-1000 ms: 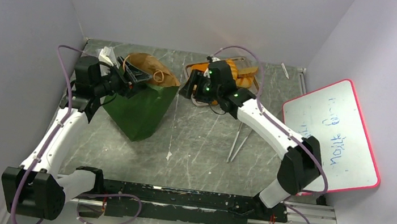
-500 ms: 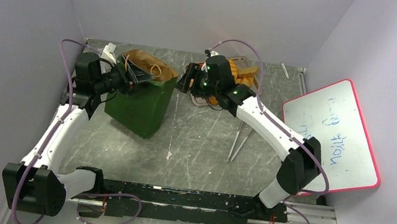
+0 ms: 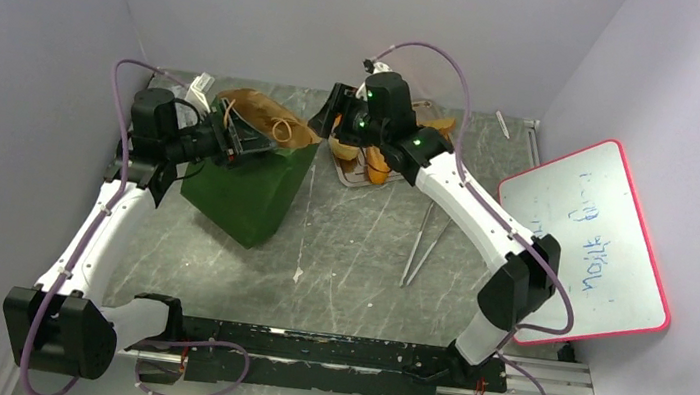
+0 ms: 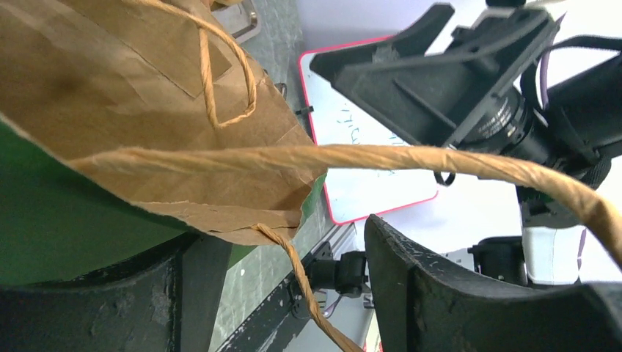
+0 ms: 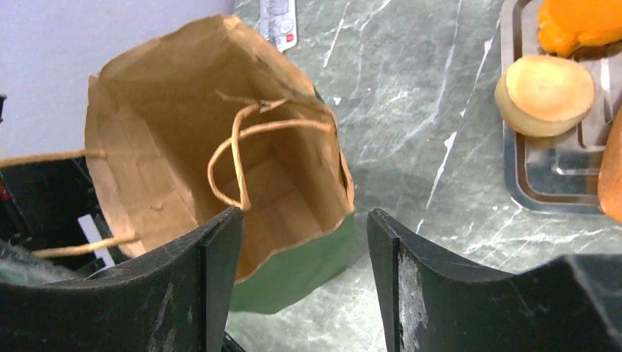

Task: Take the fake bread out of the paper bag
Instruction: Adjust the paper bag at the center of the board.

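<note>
The right gripper (image 5: 304,216) hangs with its jaws apart and nothing between them, above the table (image 3: 357,269). Straight below and ahead of its fingers is the open mouth of the bag (image 3: 251,190). The bag stands tilted, so its brown inside and floor show. One handle (image 5: 235,147) droops into that mouth, across the way down from the fingers.

The bread is off to this gripper's right, on the tray (image 5: 543,187). A pale bun (image 5: 546,88) lies nearest and an orange piece (image 5: 579,22) beyond it. Another orange edge sits at the frame's right border. From above, more golden pieces show behind the right arm's wrist.

The left gripper (image 4: 293,235) is at the bag's rim on the side away from the right gripper. Its jaws are apart too, not pinched on anything. The brown rim lies over its left finger. The second handle (image 4: 330,155) stretches taut across the gap in front of its camera, and one strand drops between the fingers. I cannot tell what the cord catches on.

A white packet (image 5: 279,18) lies on the table just past the bag. Two thin rods (image 3: 420,247) lie under the right forearm. A red-edged whiteboard (image 3: 582,246) leans at that arm's outer side.
</note>
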